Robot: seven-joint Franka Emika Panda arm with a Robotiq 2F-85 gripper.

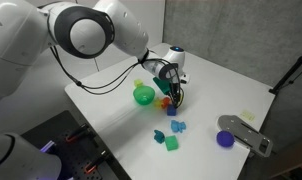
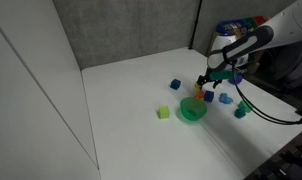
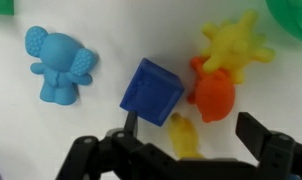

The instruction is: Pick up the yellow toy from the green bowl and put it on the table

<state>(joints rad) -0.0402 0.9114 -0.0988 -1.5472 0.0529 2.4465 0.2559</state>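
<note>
Fingers [image 3: 263, 138] of the gripper [image 3: 189, 128] stand wide apart, gripping nothing; between them on the large white tabletop [image 3: 101, 120] lies what I take for the small pale-yellow plastic toy figure [image 3: 183, 138], outside the round bright-green plastic bowl [image 1: 143, 96], clear of every desk edge. I judge that a crooked retreat could clip it or the blue plastic cube [image 3: 151, 90] beside one finger, scattering both. The arm [image 1: 81, 35] reaches over the desk's middle, wrist turned down, gripper low beside the bowl.
</note>
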